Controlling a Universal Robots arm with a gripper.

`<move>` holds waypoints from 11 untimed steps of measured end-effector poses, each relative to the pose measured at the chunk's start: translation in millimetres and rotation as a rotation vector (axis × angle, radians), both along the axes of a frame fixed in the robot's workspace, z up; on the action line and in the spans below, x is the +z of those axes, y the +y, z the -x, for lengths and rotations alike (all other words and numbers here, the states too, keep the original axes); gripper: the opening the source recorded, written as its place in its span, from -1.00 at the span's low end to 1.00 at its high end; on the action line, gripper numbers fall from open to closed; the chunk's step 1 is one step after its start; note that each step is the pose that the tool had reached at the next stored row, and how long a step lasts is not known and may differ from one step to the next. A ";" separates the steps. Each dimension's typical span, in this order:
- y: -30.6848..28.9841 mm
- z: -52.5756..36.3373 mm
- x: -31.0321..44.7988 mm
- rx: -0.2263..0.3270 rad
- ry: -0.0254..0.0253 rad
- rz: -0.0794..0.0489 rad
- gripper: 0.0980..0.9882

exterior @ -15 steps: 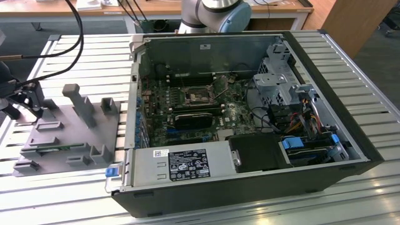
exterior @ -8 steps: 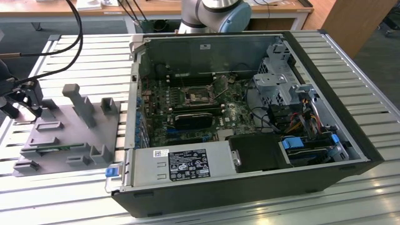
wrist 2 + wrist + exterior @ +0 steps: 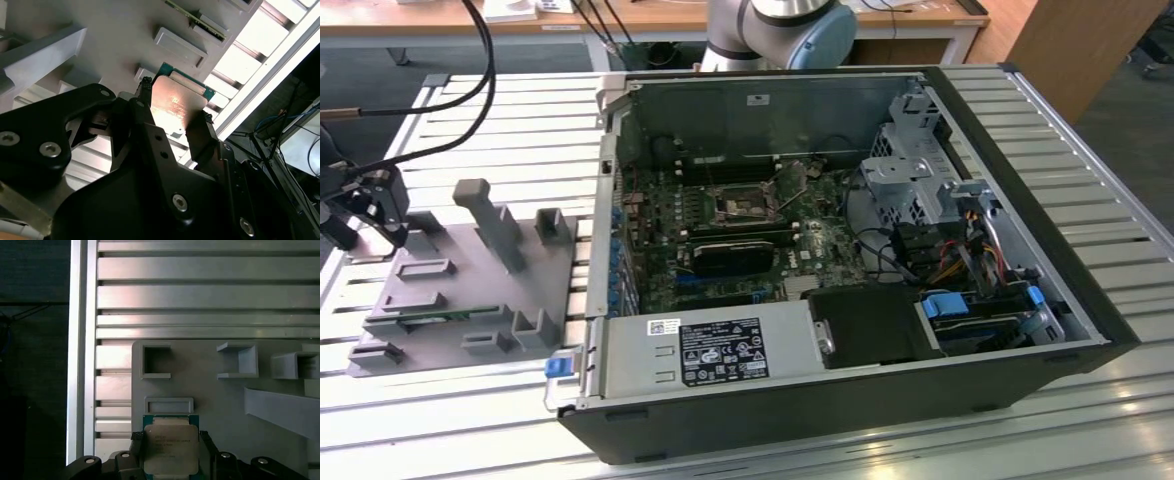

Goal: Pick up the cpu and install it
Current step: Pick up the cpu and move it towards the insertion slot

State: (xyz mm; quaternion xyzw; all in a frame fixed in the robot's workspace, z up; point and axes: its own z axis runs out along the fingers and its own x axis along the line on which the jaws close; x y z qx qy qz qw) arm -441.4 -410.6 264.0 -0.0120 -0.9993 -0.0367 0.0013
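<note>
cpu, exterior view: judged to be in the hand [image 3: 371,236] at the exterior view's far left, over the upper-left corner of the grey holder plate [image 3: 420,290]. It is well apart from the open computer case [image 3: 854,410].
Arm pose, exterior view: the robot base [image 3: 781,25] stands at the top middle of the frame. The hand is at the left edge with its fingers pointing down at the plate. Black cables [image 3: 478,80] arc from the top of the frame to it.
Risk, exterior view: the socket [image 3: 744,205] lies deep inside the case on the motherboard. The cables could probably drag or snag on any reach across the slatted worktop [image 3: 494,130] and over the case wall.
cpu, second wrist view: the silver top of the cpu [image 3: 176,102] with its green rim sits between two black fingers [image 3: 144,95], which press on opposite edges.
Hand state, second wrist view: closed onto the chip, the gap only as wide as the chip itself.
Risk, second wrist view: the grip is on thin edges only, so a jolt could tilt the chip or let it slip.
cpu, first wrist view: the cpu [image 3: 169,447] is held square, just beside an empty shallow pocket [image 3: 168,405] of the plate. It is clear of the plate.
Risk, first wrist view: if it twists in the grip it would likely meet the socket askew and bend contacts.
</note>
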 end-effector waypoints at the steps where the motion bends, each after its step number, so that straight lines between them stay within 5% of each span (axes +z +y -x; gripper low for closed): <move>1: 0.0 0.0 0.6 0.000 0.0000 0.000 -0.04; 11: 0.0 0.0 6.4 0.000 -0.0001 0.000 -0.04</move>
